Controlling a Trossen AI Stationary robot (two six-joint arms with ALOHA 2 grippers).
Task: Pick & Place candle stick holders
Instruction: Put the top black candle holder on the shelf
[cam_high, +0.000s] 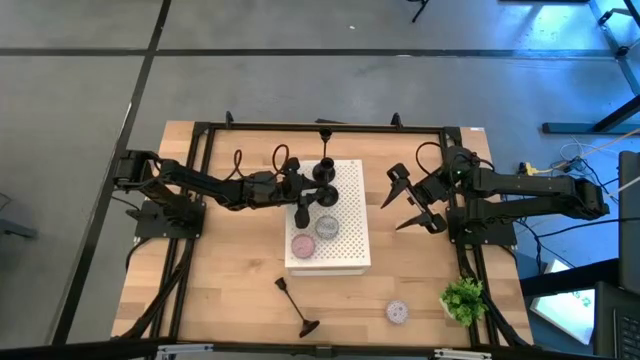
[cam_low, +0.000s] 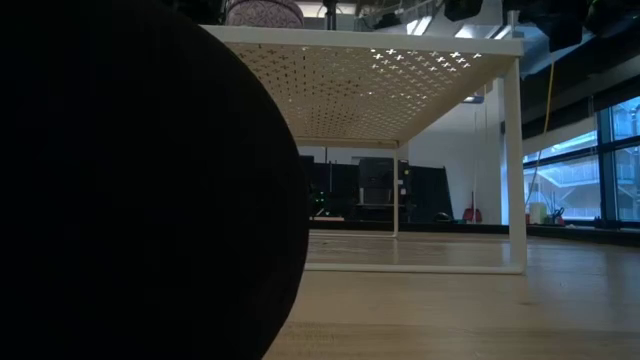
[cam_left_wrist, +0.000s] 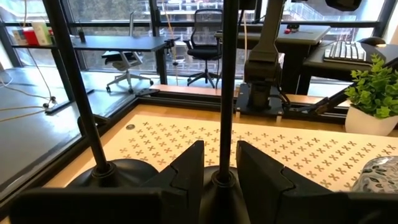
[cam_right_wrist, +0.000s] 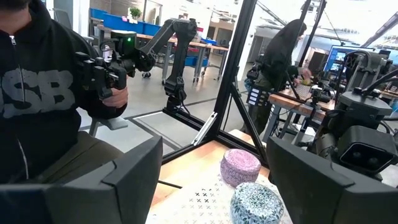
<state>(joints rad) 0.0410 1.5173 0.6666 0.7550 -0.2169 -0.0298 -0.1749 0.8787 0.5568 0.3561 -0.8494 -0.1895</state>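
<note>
bright daylight through windows; low view half blacked out.

Table (cam_high: 230, 300) is showing pale, smooth wood planks. Perforated board (cam_high: 345, 245) is looking like matt white metal. Black candle stick holder (cam_left_wrist: 222, 93) is reading smooth, semi-gloss. Grey puck (cam_right_wrist: 256, 202) is looking speckled, matt.

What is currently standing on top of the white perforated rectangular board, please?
On the white perforated rectangular board stand two black stemmed candle holders, the nearer between the left gripper's open fingers, plus a pink puck and a grey patterned puck. The arm covers part of the board.
</note>
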